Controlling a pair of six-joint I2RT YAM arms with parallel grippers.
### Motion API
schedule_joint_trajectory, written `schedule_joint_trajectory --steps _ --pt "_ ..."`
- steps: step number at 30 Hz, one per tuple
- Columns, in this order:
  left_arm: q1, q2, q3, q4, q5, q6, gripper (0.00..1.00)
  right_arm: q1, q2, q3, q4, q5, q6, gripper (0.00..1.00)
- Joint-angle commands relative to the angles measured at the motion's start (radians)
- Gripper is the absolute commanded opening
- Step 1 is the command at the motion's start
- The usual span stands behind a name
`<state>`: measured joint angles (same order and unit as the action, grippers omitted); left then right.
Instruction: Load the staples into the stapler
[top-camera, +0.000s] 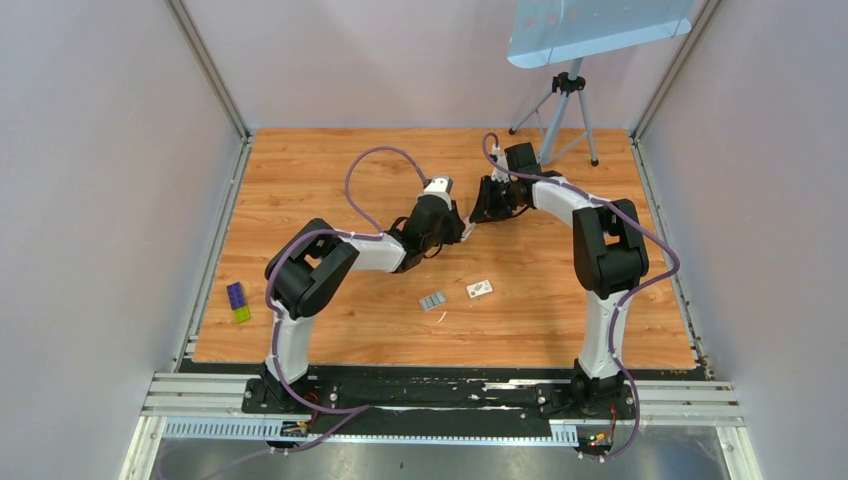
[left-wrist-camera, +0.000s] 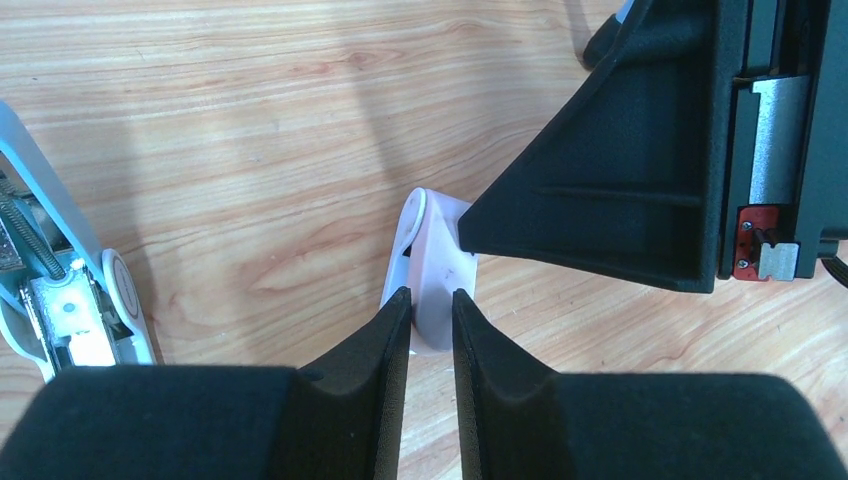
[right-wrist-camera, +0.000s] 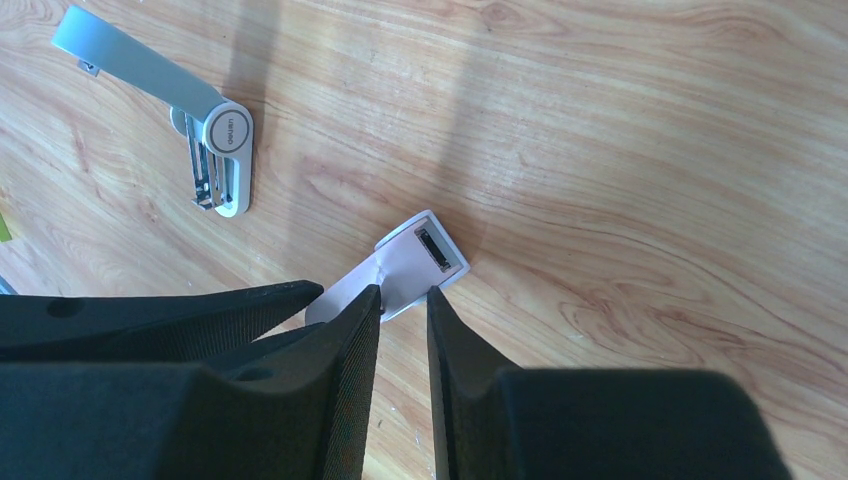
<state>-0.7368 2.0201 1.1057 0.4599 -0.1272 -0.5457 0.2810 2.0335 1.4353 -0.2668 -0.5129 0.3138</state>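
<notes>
- The small pale blue-grey and white plastic stapler (right-wrist-camera: 225, 135) lies on the orange wood-grain table (top-camera: 530, 310). It is swung wide open with its silvery metal channel bared. In the right wrist view it sits at 10 o'clock from the gripper tips, well apart from them.
- The short flat silvery-grey strips of metal staples (top-camera: 432, 301) lie flat on the wood at 6 o'clock from where the two arms meet, and neither arm touches them.
- The left gripper (left-wrist-camera: 430, 300) is clenched on a small flat pale pink plastic piece (left-wrist-camera: 437, 262), which fills the narrow gap between its black fingers.
- The right gripper (right-wrist-camera: 400, 295) pinches the same pink piece from the other side (its dark slotted end pokes out toward 1 o'clock in that wrist view). The two grippers' fingers come very close together.
- I cannot tell whether the pink piece rests on the table or hangs just above it.
- A small white rectangular box tray (top-camera: 479, 289) lies just beside the staples, at 2 o'clock from them.
- Purple and green toy blocks (top-camera: 238, 300) lie near the table's left edge, at 8 o'clock from the arms' meeting point.
</notes>
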Motion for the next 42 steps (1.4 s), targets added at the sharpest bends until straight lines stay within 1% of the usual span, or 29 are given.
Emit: schedule_joint_trajectory --steps 1,5,9,14,16,20,26,36,39,41,42 --pt "-0.028 0.036 -0.056 -0.237 -0.007 0.0 0.23 0.033 0.062 0.012 -0.041 0.002 -0.018 0.26" --pt "-0.022 0.011 -0.04 -0.239 0.022 -0.026 0.24 0.034 0.061 0.049 -0.046 -0.016 -0.029 0.27" --pt "-0.007 -0.044 0.021 -0.262 0.053 -0.025 0.33 0.035 0.031 0.076 -0.053 -0.041 -0.019 0.3" --pt "0.015 -0.046 0.134 -0.319 0.073 0.008 0.41 0.041 -0.008 0.082 -0.065 -0.029 0.009 0.37" --pt "0.022 -0.046 0.144 -0.322 0.084 0.011 0.42 0.044 -0.012 0.08 -0.081 -0.01 0.01 0.4" --pt "0.033 -0.08 0.115 -0.299 0.077 0.025 0.43 0.047 -0.013 0.073 -0.105 0.017 0.007 0.39" --pt "0.053 -0.118 0.079 -0.271 0.06 0.009 0.45 0.059 -0.004 0.065 -0.125 0.039 0.004 0.33" --pt "0.06 -0.042 0.093 -0.244 0.103 -0.021 0.42 0.082 0.005 0.008 -0.139 0.096 0.006 0.3" --pt "0.06 -0.021 0.079 -0.2 0.131 -0.042 0.42 0.089 0.006 -0.02 -0.143 0.12 0.004 0.29" --pt "0.057 0.001 0.071 -0.186 0.153 -0.05 0.41 0.097 0.01 -0.041 -0.145 0.145 0.004 0.28" --pt "0.056 0.013 0.07 -0.194 0.152 -0.056 0.38 0.1 0.012 -0.053 -0.146 0.16 0.004 0.28"
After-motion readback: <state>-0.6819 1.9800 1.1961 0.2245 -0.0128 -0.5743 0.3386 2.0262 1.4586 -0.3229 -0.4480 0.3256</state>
